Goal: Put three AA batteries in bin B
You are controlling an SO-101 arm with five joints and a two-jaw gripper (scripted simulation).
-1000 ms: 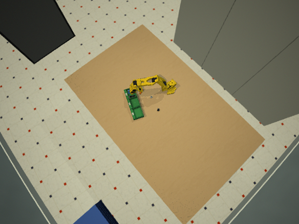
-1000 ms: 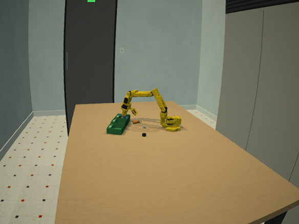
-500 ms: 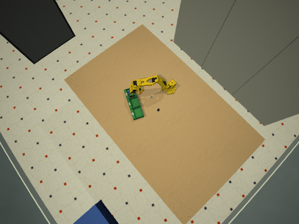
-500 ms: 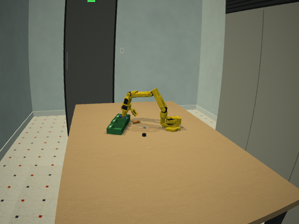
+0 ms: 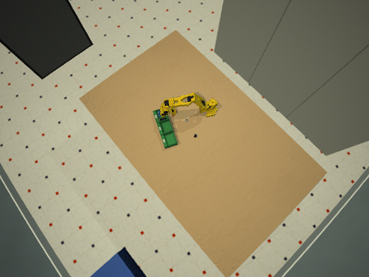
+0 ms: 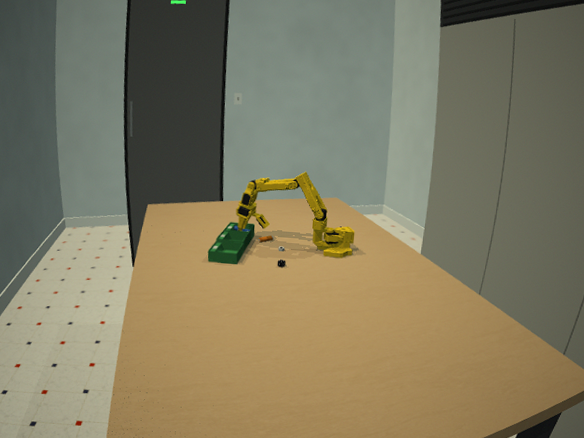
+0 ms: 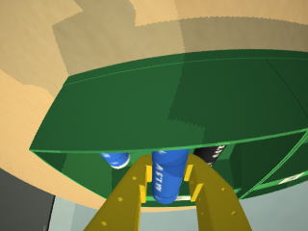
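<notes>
My gripper [image 7: 167, 172] [image 6: 240, 228] is shut on a blue AA battery [image 7: 169, 180], held upright between the jaws with its lower part inside the far end bin [image 7: 120, 111] of the green row. The near wall hides its lower end. In the wrist view a second blue battery [image 7: 116, 160] lies in the same bin left of the jaws, and a black battery [image 7: 207, 155] lies right of them. Both are partly hidden by the wall. The bin letters are too small or hidden to read.
The green row of bins [image 5: 170, 139] [image 6: 222, 256] stands on the table. An orange cylinder-like thing [image 6: 266, 238] lies beside it. A small pale thing [image 5: 186, 119] [image 6: 281, 248] and a small black thing [image 5: 195, 135] [image 6: 281, 262] lie between the bins and the arm's base side.
</notes>
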